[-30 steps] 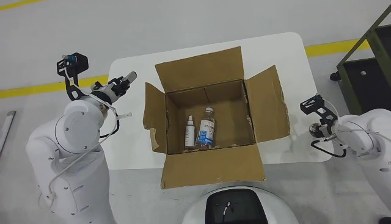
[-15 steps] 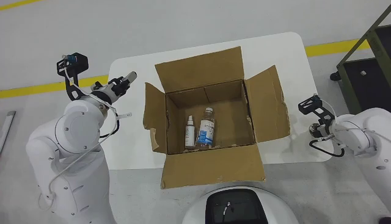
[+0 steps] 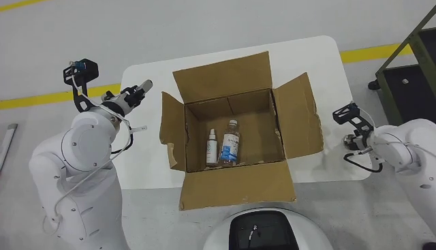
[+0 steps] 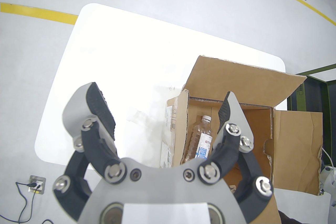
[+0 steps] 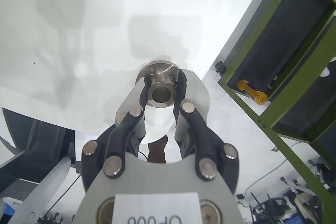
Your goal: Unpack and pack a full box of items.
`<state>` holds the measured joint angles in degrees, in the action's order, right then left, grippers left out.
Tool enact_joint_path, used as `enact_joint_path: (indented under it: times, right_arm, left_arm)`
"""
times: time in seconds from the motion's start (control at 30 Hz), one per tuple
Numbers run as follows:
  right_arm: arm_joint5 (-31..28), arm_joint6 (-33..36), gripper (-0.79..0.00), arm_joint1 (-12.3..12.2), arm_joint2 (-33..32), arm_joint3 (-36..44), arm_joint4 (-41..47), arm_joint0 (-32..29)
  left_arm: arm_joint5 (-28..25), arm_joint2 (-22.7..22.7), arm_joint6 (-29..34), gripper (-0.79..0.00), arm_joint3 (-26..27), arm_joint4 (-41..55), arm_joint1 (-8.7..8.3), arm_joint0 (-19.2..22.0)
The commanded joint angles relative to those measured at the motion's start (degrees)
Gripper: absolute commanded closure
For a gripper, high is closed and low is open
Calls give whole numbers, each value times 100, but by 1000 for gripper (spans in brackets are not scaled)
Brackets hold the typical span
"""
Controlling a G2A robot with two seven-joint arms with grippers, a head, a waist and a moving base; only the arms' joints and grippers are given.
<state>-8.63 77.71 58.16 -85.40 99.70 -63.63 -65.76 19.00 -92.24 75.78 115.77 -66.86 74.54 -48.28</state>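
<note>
Here, one box [image 3: 221, 76], two bottles [image 3: 230, 143] inside (lying flat), left end effector [image 4: 162, 92] wide, right end effector [image 5: 162, 79] clamping one bushing [image 5: 160, 95].

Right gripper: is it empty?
No, the right gripper is clamped on a metal bushing.

— How many things in the cardboard box [image 3: 221, 76]?
— Two: one water bottle [image 3: 230, 143], one small spray bottle [image 3: 212, 148] beside it.
— Outside the box?
— One metal bushing [image 5: 160, 89], well off to its right side.
</note>
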Motion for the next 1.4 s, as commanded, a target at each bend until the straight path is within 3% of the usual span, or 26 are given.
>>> enact_joint_path:
  times: [0.0, 0.2, 0.4, 0.57, 0.7, 1.0, 1.37]
  right_arm:
    - [135, -92, 0, -5, -244, 126, 355, -13]
    - [499, -1201, 0, 7, -1545, 693, 2463, -211]
    - [205, -1898, 0, 40, -2374, 987, 4739, -444]
    - [-180, -1815, 0, 42, -2320, 1144, 6214, -363]
    - [-274, -1607, 0, 37, -1766, 1134, 6855, -68]
    - [35, -1335, 0, 88, 458, 1096, 5646, 1010]
    - [278, -1482, 0, 448, 3223, -103, 3491, 2284]
  left_arm:
    - [0, 0, 0, -785, 0, 0, 0, 0]
    - [0, 0, 0, -785, 0, 0, 0, 0]
    - [0, 0, 0, -785, 0, 0, 0, 0]
    - [0, 0, 0, -785, 0, 0, 0, 0]
    - [0, 0, 0, -785, 0, 0, 0, 0]
    - [0, 0, 0, -785, 0, 0, 0, 0]
    - [0, 0, 0, -785, 0, 0, 0, 0]
